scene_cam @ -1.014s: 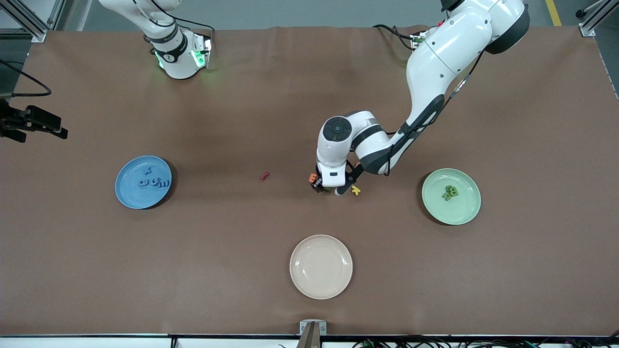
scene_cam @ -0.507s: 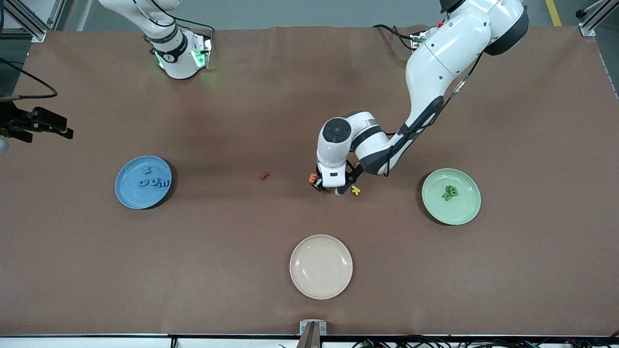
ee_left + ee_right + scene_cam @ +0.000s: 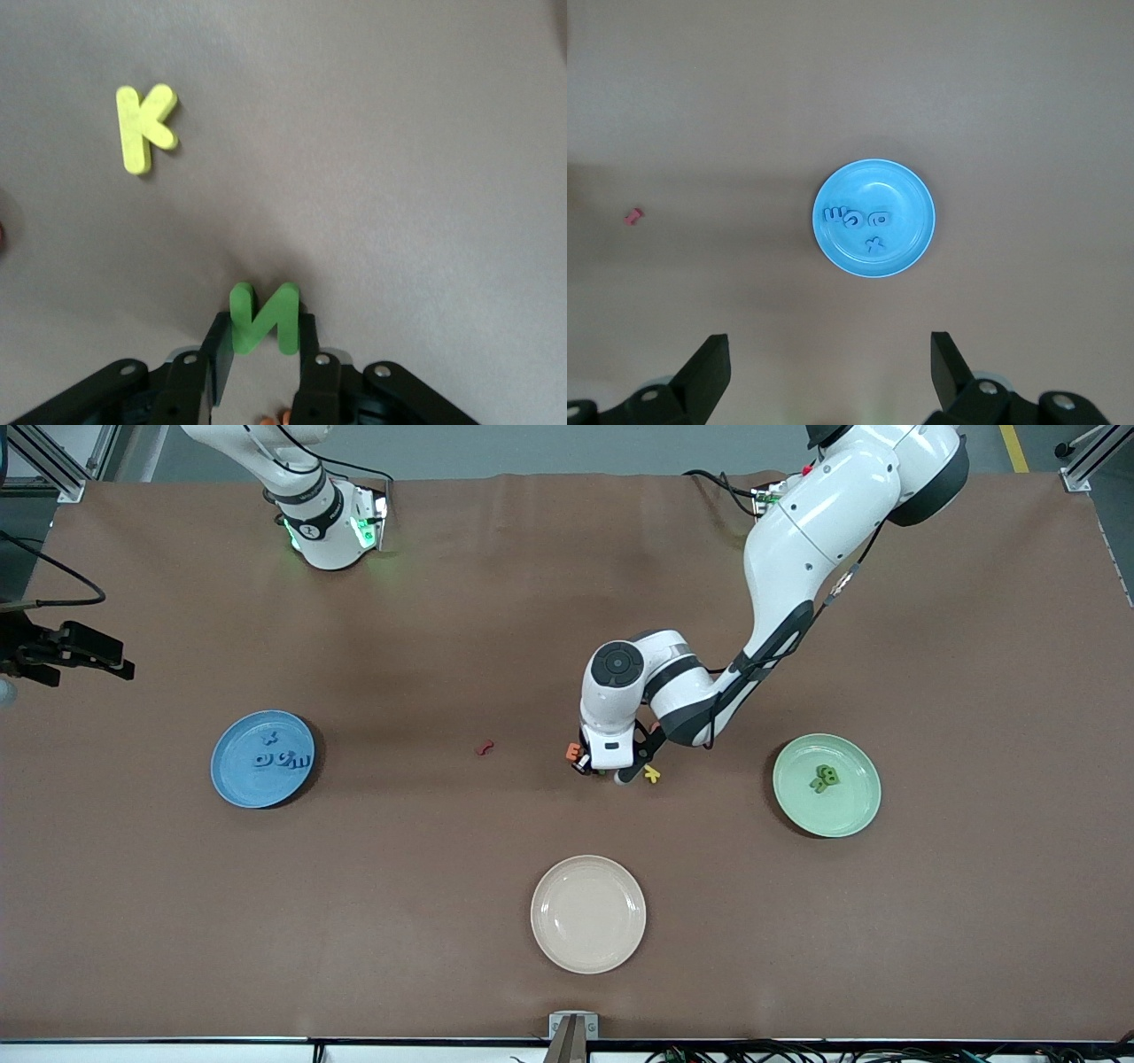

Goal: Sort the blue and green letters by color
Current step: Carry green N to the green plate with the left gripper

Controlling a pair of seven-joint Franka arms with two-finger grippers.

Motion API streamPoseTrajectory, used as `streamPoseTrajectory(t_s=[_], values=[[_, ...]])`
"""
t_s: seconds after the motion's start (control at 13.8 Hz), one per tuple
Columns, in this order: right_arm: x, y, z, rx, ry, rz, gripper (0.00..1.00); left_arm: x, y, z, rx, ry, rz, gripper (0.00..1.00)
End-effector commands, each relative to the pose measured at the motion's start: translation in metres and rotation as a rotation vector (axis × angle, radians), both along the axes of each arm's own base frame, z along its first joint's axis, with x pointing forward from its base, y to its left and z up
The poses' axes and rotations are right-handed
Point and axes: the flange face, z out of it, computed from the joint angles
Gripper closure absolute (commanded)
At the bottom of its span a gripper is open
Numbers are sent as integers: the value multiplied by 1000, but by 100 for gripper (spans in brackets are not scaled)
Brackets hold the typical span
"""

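The left hand (image 3: pixel 263 354) pinches a green N (image 3: pixel 264 317) on the counter (image 3: pixel 443 602), a yellow K (image 3: pixel 144 127) and orange letter (image 3: pixel 572 752) close by. The right hand (image 3: pixel 828 372) waits spread over the blue plate (image 3: pixel 908 190).

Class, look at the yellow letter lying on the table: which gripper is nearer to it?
Left. The left gripper is down at the table right beside the yellow letter, its fingers around a green letter. The right gripper hangs open, high over the blue plate's end.
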Motion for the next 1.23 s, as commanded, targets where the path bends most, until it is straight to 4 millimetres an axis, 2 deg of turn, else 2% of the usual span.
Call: streamPoseTrajectory(t_s=[0.0, 0.14, 0.29, 0.58, 0.65, 0.8, 0.87, 0.94, 1.16], values=[[-8, 2, 4, 6, -10, 3, 0, 14, 11, 40, 51, -40, 20, 100], [-8, 3, 3, 6, -8, 7, 0, 36, 37, 80, 48, -85, 67, 100], [-8, 5, 5, 6, -11, 10, 0, 49, 72, 102, 92, -103, 47, 100], [-12, 4, 9, 6, -17, 9, 0, 80, 149, 111, 151, -97, -5, 100], [-16, 4, 10, 7, -16, 9, 0, 85, 178, 110, 183, -79, -38, 100], [-28, 4, 9, 10, -16, 7, 0, 83, 217, 111, 251, -34, -132, 100], [-34, 4, 8, 11, -13, 7, 0, 91, 247, 115, 267, -23, -155, 100], [-37, 4, 10, 11, -15, 7, 0, 90, 259, 117, 275, -13, -207, 100], [-41, 1, 15, 12, -19, 1, 0, 82, 320, 101, 314, 103, -344, 100]])
